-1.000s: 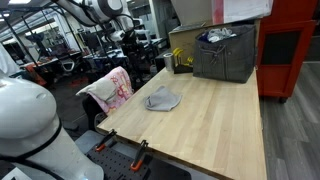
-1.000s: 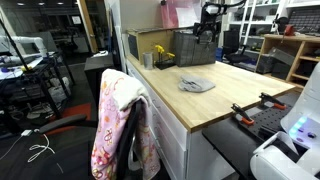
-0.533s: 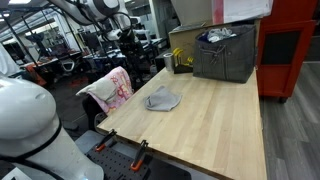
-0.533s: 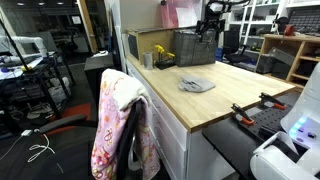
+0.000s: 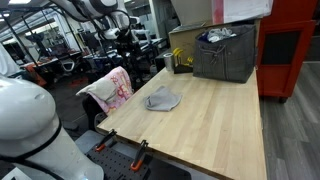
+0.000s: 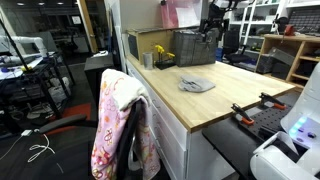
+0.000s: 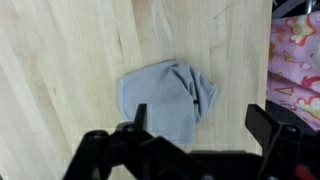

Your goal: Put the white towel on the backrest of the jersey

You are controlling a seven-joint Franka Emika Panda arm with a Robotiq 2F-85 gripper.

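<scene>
In an exterior view: crumpled grey-white cloth towel [image 5: 162,98] near the light wooden table's [image 5: 215,125] edge, beside pink patterned jersey [image 5: 118,88]. In an exterior view: black gripper [image 6: 212,20] well above. Wrist view: towel [image 7: 168,100] straight below; jaws wide, empty.

Bare tabletop [image 5: 210,120] surrounds the towel [image 5: 161,98]; the bin [image 5: 224,55] stands well apart.

Pale grey towel [image 7: 168,100], pink jersey [image 7: 296,62] with yellowish print, light wood-grain table [image 7: 60,60]
</scene>
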